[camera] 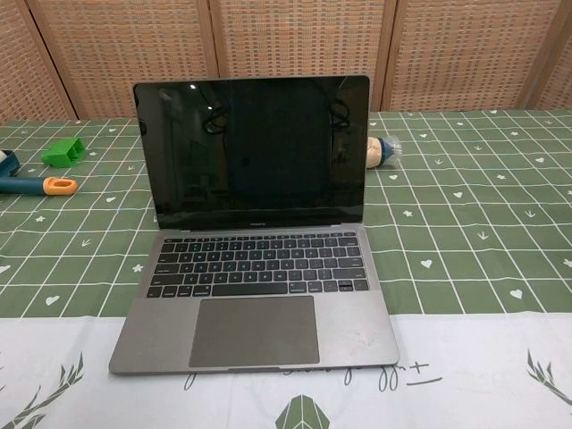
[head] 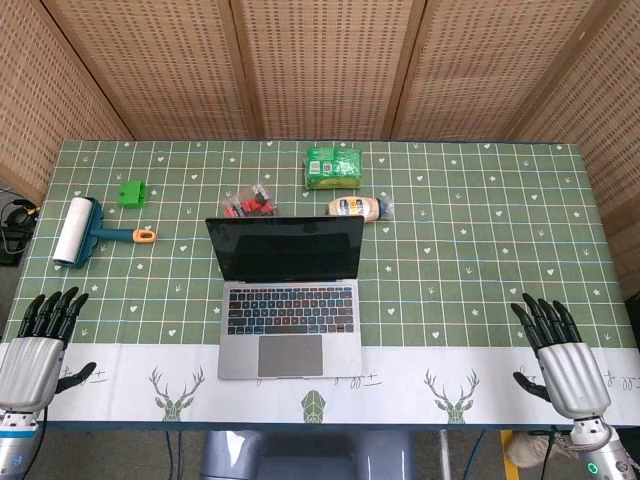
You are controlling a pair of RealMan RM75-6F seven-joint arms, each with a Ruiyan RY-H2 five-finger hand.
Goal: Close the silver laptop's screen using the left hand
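nothing begun yet: silver laptop (head: 288,300) stands open on the counter (head: 480,250), left hand (head: 38,345) and right hand (head: 560,352) empty with fingers spread, so the left must reach the lid's top edge.

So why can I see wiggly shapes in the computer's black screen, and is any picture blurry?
In the chest view, the dark laptop screen acts like a mirror, showing faint reflections; the shapes are too dim to identify. In the head view, the screen looks plain black with little glare. Both pictures look sharp, evenly lit, with only soft shadows.
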